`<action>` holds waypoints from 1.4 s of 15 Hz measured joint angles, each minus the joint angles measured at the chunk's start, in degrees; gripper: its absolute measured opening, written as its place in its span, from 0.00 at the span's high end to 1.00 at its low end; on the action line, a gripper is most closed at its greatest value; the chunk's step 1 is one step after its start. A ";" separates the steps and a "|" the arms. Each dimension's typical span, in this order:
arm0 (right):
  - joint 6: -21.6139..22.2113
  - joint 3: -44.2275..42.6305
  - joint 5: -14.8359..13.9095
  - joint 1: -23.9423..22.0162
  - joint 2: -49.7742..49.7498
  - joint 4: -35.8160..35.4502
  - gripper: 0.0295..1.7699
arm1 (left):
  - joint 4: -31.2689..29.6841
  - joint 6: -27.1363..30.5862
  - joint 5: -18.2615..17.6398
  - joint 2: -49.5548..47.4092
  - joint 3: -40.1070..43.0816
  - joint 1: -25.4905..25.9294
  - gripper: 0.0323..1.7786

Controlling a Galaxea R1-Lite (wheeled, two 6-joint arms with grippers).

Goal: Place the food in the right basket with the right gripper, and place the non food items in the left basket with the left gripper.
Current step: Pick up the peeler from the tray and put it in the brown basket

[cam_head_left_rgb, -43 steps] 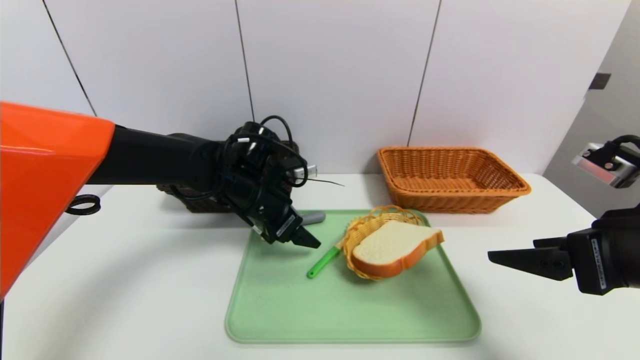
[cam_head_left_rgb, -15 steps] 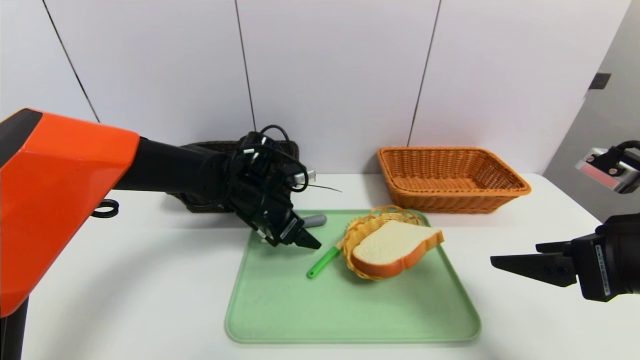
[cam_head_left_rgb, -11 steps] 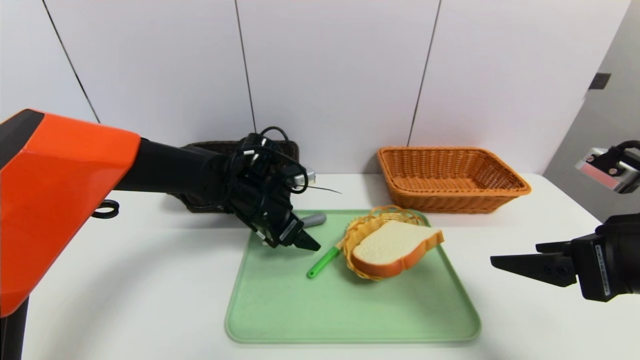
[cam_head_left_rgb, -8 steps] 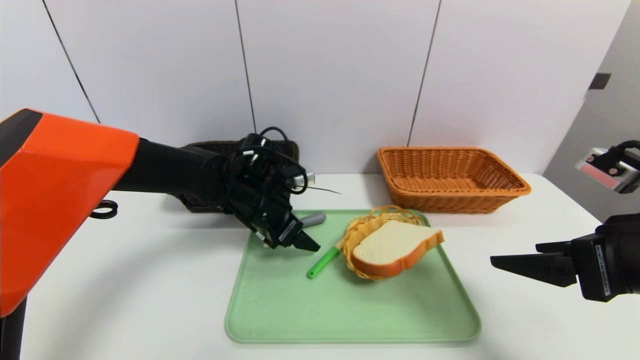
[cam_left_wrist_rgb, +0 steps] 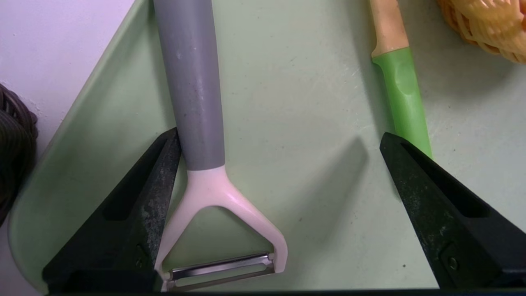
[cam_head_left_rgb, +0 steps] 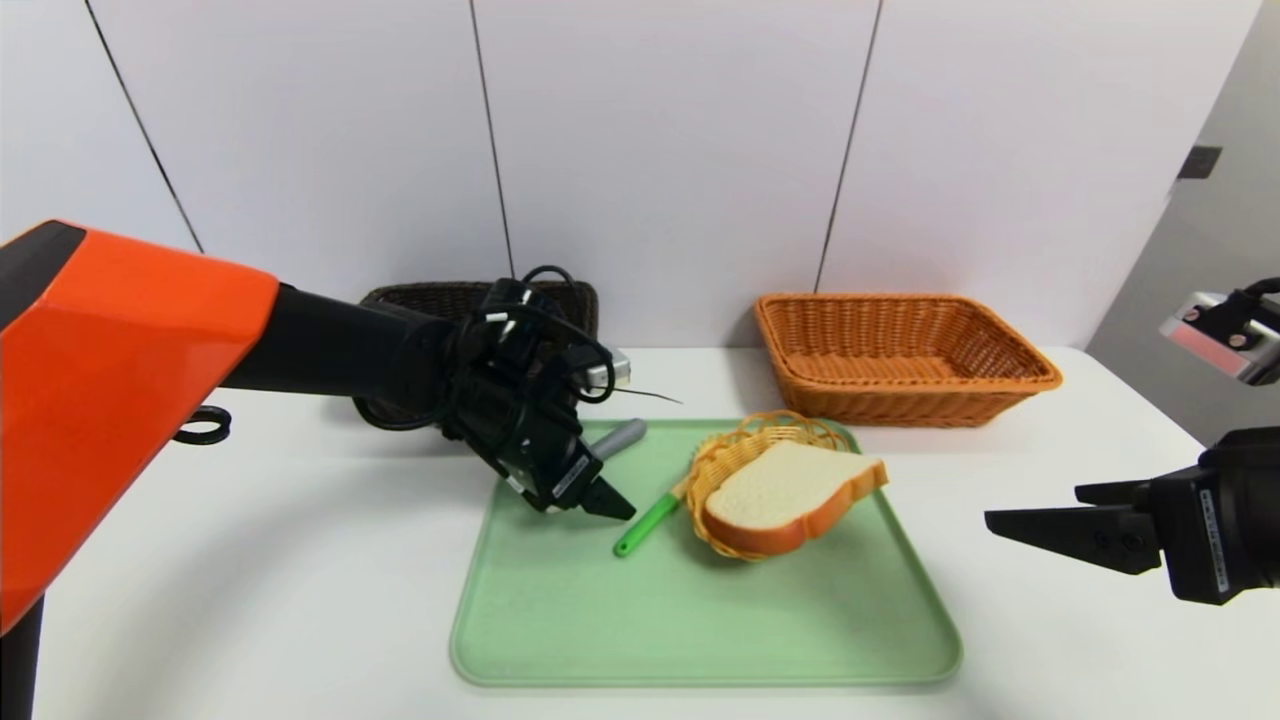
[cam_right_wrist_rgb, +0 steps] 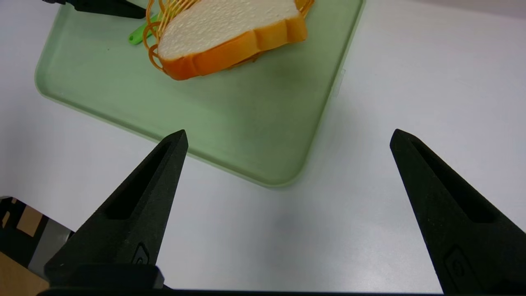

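Head view | peeler (cam_head_left_rgb: 620,437) 1 | knife (cam_head_left_rgb: 645,525) 1 | bread (cam_head_left_rgb: 790,490) 1 | left gripper (cam_left_wrist_rgb: 279,139) spread | right gripper (cam_right_wrist_rgb: 287,137) spread

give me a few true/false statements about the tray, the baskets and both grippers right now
1. The left gripper is shut on the peeler. False: it is open, one finger beside the peeler's grey handle.
2. The bread slice lies on a small yellow wicker dish on the green tray. True.
3. The orange basket holds the bread. False: nothing shows inside it.
4. The right gripper is open, over the white table off the tray's corner. True.
5. A green-handled knife lies on the tray. True.
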 joint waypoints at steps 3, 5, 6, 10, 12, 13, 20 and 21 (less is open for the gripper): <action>-0.02 0.02 -0.02 0.00 -0.23 0.06 0.04 | -1.12 0.01 2.24 0.11 0.13 -0.02 0.05; -0.02 0.06 0.00 0.00 -0.39 0.11 0.04 | -4.22 -0.24 2.51 0.26 0.33 -0.13 0.05; 0.00 0.26 0.00 0.00 -0.48 0.05 0.04 | -4.55 -0.46 2.54 0.35 0.41 -0.24 0.05; 0.09 0.69 0.00 0.02 -0.78 0.09 0.04 | -4.90 -0.84 2.67 0.88 0.74 -0.24 0.05; 0.07 0.87 0.00 0.02 -1.00 0.09 0.04 | -5.75 -1.43 2.97 1.18 0.82 -0.52 0.05; 0.07 0.91 -0.02 0.02 -1.08 0.11 0.04 | -6.39 -1.76 3.34 1.35 0.82 -0.66 0.05; 0.09 0.91 0.00 0.02 -1.46 0.24 0.04 | -7.17 -1.97 4.06 1.85 1.07 -1.05 0.13; 0.09 0.91 0.00 0.02 -1.46 0.20 0.04 | -7.16 -2.00 4.06 1.82 1.16 -1.05 0.23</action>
